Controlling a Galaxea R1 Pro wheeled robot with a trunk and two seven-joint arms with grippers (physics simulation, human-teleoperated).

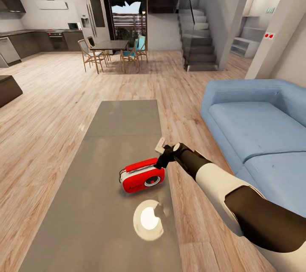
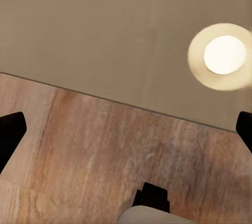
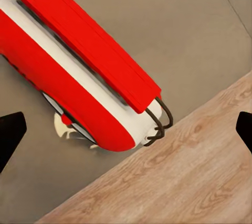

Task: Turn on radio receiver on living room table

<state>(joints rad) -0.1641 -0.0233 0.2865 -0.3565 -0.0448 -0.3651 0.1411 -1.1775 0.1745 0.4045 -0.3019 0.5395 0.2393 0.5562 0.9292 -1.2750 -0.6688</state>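
Room: light wood plank floor (image 1: 55,106) runs around your radio receiver's table, in the living room, with white and light grey walls.
Radio receiver (image 1: 142,176): you see it standing on the table by the long edge that faces the sofa; a rounded red box with white sides, a red top handle and a round dial on the front.
Radio from above: the right wrist view shows you the radio receiver (image 3: 79,71) as red and white bands, with thin dark wire loops at the end nearest the table edge.
Writing: small dark marks beside the dial are too small for you to read.
Right gripper (image 1: 160,147): it hovers just above the radio's sofa-side end; its dark fingertips sit wide apart at the edges of the right wrist view, released, nothing between them.
Left gripper (image 2: 126,129): fingertips spread wide, released, over the table's edge and floor.
Table (image 1: 123,123): long, low, smooth glossy grey top; a round lamp reflection (image 1: 148,220) lies just on your side of the radio.
Sofa (image 1: 263,123): blue, soft-cornered, beyond the strip of bare floor past the radio's table edge.
Far background: dining table (image 1: 109,45) with chairs, kitchen, staircase, well beyond the radio.
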